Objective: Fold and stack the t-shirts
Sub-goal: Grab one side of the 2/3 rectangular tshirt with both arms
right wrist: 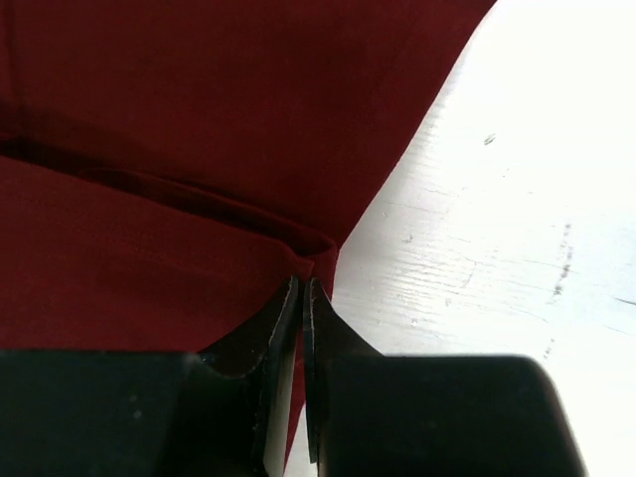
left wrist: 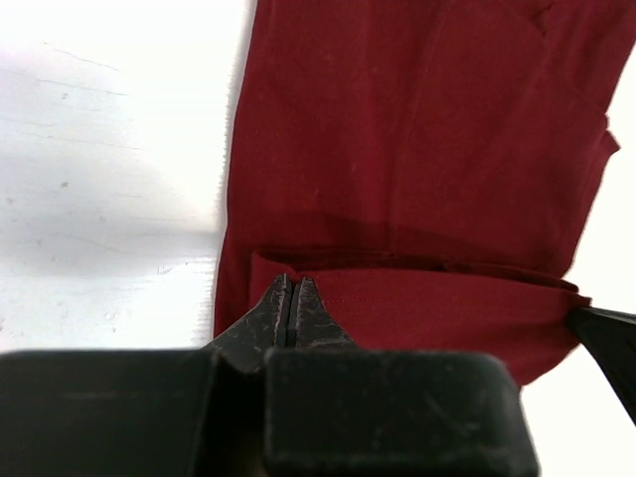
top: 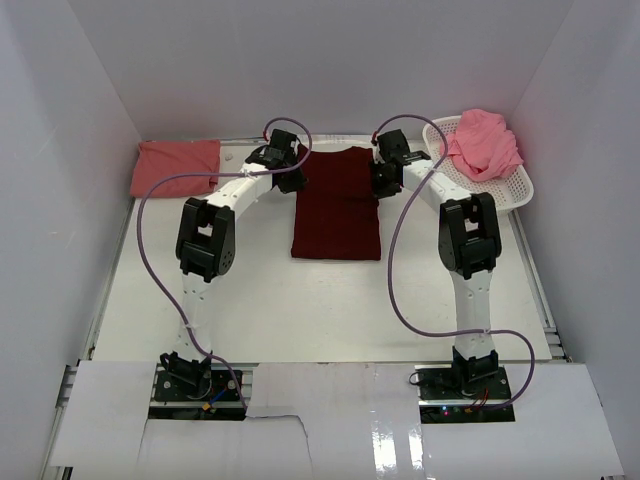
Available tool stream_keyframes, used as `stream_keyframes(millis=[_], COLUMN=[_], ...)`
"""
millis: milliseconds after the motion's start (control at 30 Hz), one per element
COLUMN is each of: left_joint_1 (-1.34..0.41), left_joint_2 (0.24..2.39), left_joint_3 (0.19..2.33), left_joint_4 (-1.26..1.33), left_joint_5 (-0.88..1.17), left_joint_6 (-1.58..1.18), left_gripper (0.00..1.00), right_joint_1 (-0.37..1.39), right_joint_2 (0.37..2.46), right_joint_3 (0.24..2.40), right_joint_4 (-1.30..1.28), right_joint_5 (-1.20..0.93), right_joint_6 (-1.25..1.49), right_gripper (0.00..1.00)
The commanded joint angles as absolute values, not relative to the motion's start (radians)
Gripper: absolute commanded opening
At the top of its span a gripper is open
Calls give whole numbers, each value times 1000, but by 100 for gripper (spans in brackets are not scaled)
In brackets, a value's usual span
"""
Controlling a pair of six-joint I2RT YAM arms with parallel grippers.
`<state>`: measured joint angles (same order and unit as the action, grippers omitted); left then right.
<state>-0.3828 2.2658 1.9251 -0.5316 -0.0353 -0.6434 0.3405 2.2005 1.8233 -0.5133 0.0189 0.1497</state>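
The dark maroon t-shirt (top: 337, 205) lies folded lengthwise in the middle of the table. My left gripper (top: 295, 180) is shut on its left side; in the left wrist view (left wrist: 291, 283) the fingers pinch a folded-over edge of maroon cloth (left wrist: 417, 149). My right gripper (top: 380, 178) is shut on the right side; in the right wrist view (right wrist: 301, 288) its fingers pinch the lifted maroon fold (right wrist: 149, 258). A salmon t-shirt (top: 176, 167) lies folded at the far left. A lighter pink t-shirt (top: 483, 143) is bunched in the basket.
A white perforated basket (top: 515, 188) sits at the far right corner, tilted toward the wall. White walls close in left, right and back. Purple cables loop from both arms. White table surface (top: 330, 300) lies in front of the maroon shirt.
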Motion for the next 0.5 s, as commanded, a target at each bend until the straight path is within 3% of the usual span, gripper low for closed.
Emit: stream_keyframes(millis=[0, 33, 67, 100, 167, 200, 233, 333, 467], left_joint_1=[-380, -380, -380, -380, -380, -380, -380, -387, -400], left_joint_2=[2290, 2296, 2299, 2298, 2280, 2266, 2226, 2085, 1850], left_joint_3=[1922, 1931, 1936, 1937, 1936, 1928, 1924, 1834, 1607], left_joint_4=[-497, -497, -499, -500, -508, -514, -525, -531, -523], left_joint_5=[-8, -5, -8, -12, -35, -70, -87, -167, -245], left_joint_6=[-629, -620, -615, -611, -607, -607, -606, -595, -595], left_gripper=[3, 16, 16, 42, 68, 89, 94, 98, 98], right_joint_1=[333, 333, 333, 333, 333, 333, 333, 337, 363], right_joint_2=[2230, 2240, 2240, 2240, 2223, 2214, 2182, 2084, 1884], right_joint_3=[1862, 1864, 1865, 1867, 1861, 1853, 1827, 1758, 1434], right_joint_4=[-495, -495, -495, -497, -496, -495, -492, -497, -431], right_joint_5=[22, 21, 26, 32, 40, 46, 51, 28, 11], right_joint_6=[155, 159, 163, 167, 169, 169, 169, 190, 218], right_gripper=[10, 28, 28, 38, 41, 43, 44, 45, 49])
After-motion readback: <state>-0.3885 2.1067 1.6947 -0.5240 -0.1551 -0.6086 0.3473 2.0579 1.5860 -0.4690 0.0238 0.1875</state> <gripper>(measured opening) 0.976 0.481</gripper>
